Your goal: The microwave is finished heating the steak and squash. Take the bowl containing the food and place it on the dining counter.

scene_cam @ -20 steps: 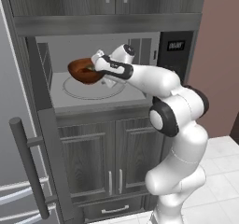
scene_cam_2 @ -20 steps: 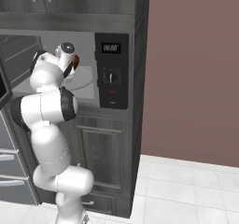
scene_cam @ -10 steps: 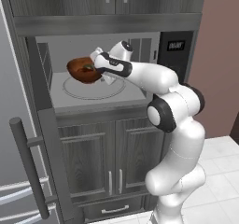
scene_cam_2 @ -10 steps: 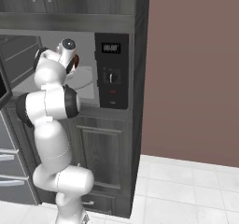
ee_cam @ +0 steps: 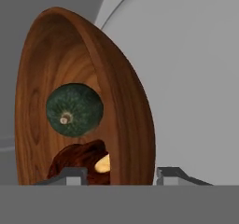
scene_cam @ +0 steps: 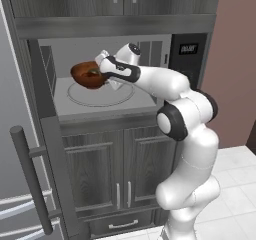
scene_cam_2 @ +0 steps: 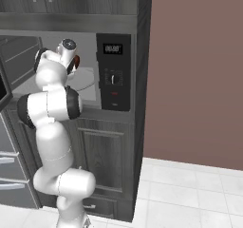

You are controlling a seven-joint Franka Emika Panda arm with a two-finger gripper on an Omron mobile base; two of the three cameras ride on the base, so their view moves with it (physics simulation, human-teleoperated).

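The reddish-brown bowl [scene_cam: 86, 75] hangs a little above the turntable inside the open microwave [scene_cam: 107, 104], toward its left side. My gripper [scene_cam: 103, 74] is shut on the bowl's right rim. The hand view has the bowl [ee_cam: 128, 120] on edge between the fingertips [ee_cam: 70, 174], with the dark green squash [ee_cam: 74, 109] and the reddish-brown steak [ee_cam: 78, 160] inside it. From the right base view, the arm hides most of the bowl [scene_cam_2: 76, 62]. The dining counter is out of view.
The microwave door with its grey bar handle [scene_cam: 31, 180] stands open at the lower left. The black control panel [scene_cam: 188, 59] flanks the cavity on the right. Dark cabinets [scene_cam: 117, 164] sit below, and a brown wall [scene_cam_2: 194, 75] rises to the right.
The bowl in the gripper has risen slightly above the turntable. The arm has barely shifted otherwise.
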